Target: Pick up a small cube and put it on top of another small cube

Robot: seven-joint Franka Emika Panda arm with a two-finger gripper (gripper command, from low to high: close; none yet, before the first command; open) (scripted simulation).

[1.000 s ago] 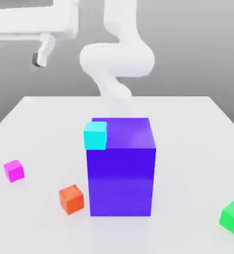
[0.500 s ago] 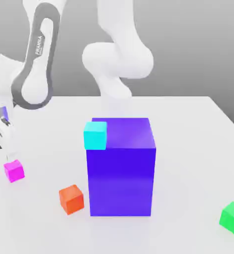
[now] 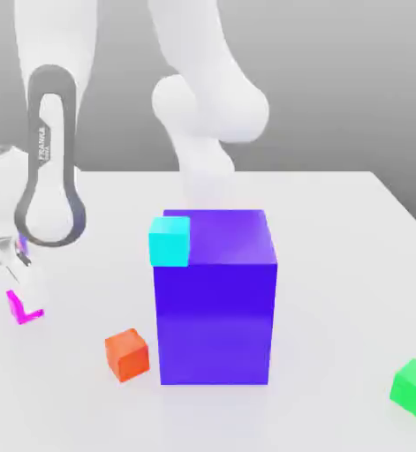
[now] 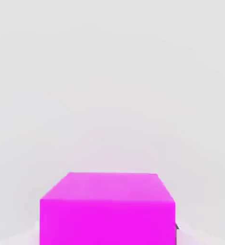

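Observation:
The small magenta cube (image 3: 18,311) rests on the white table at the exterior view's left, mostly covered by my gripper (image 3: 26,296), which has come down over it and is shut on it. In the hand view the same magenta cube (image 4: 107,210) looms large and very close. The other small cube, bright green (image 3: 413,387), sits on the table at the exterior view's far right, near the front, well away from the gripper.
A tall blue-purple block (image 3: 215,300) stands mid-table with a cyan cube (image 3: 170,241) at its upper left edge. An orange cube (image 3: 127,354) lies just left of the block's base. The white arm rises behind the block.
The arm swung down from high at the left onto the magenta cube, and the gripper went from open to shut around it. The other cubes have not moved.

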